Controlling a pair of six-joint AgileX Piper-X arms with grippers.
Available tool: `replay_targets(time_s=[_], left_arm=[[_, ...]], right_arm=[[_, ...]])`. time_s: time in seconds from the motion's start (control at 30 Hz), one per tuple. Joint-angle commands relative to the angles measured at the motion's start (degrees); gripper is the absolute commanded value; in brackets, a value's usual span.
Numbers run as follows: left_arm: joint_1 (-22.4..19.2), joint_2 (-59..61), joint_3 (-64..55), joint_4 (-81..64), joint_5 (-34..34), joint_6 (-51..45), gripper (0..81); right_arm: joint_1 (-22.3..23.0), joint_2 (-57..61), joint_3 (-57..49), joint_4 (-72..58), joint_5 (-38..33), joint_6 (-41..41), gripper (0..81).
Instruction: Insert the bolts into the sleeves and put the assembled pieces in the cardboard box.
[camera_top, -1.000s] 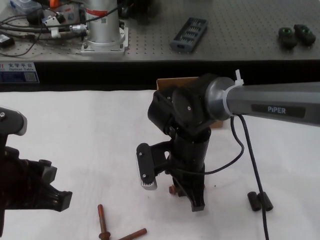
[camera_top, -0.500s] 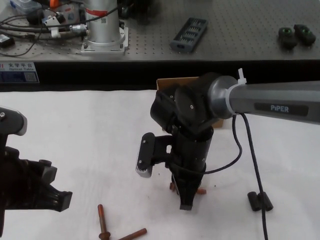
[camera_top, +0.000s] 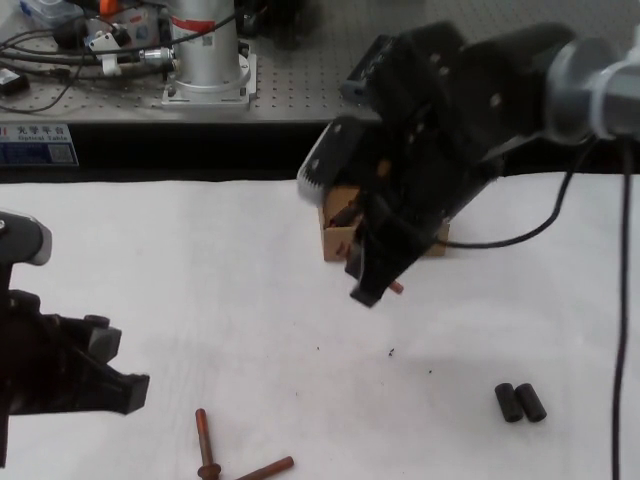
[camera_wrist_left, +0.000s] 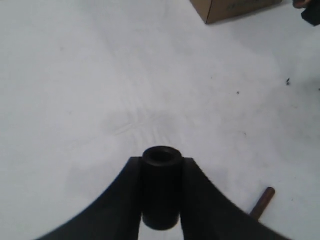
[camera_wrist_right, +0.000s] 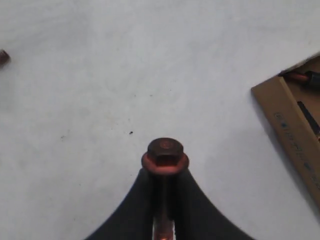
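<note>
The left fingers (camera_wrist_left: 120, 200) were shut tight on a black sleeve (camera_wrist_left: 161, 192), one finger against each side of it, and its open bore faced out past their tips. We saw this arm well above the white worktop (camera_top: 200, 300), at its near left corner in the high view. The right fingers (camera_wrist_right: 135, 215) were closed on a copper bolt (camera_wrist_right: 165, 155), pinching its shank just under the flanged hex head, which stuck out beyond the tips. In the high view this arm hung above the worktop, right in front of the cardboard box (camera_top: 335, 240) and partly covering it, with the bolt's end showing under the fingers. In the right wrist view we made out something copper and black inside the open box. Two loose bolts (camera_top: 203, 440) lay on the worktop near the front edge, their ends close together. Two spare sleeves (camera_top: 520, 402) lay side by side, touching, well to the right.
</note>
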Motion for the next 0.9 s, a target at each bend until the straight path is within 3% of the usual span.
replay_targets(time_s=[0.0, 0.17, 0.43, 0.6, 0.73, 0.87], left_arm=[[0.08, -0.59, 2.23, -8.01, 4.45, -3.96, 11.4], [0.08, -0.59, 7.48, -16.39, 8.46, -8.24, 11.4], [0.08, -0.59, 16.15, -34.08, 12.12, -13.5, 11.4], [-0.34, -0.59, 17.29, -37.47, 14.14, -13.51, 11.4], [-2.44, 0.15, 18.07, -40.97, 14.18, -13.67, 11.4], [-5.78, 4.21, 18.11, -45.54, 14.02, -15.1, 11.4]], right_arm=[[-0.48, -2.32, -0.43, -0.88, -5.72, 2.67, 4.3], [-0.52, -4.43, -0.19, -1.8, -11.47, 4.27, 4.3], [-2.65, -9.0, 0.58, -5.39, -28.94, 9.42, 4.3], [-4.47, -12.17, 0.58, -6.05, -36.87, 10.04, 4.3], [-5.03, -15.22, 2.51, -7.3, -42.5, 10.84, 4.3], [-5.02, -19.75, 7.98, -13.63, -43.02, 14.33, 4.3]])
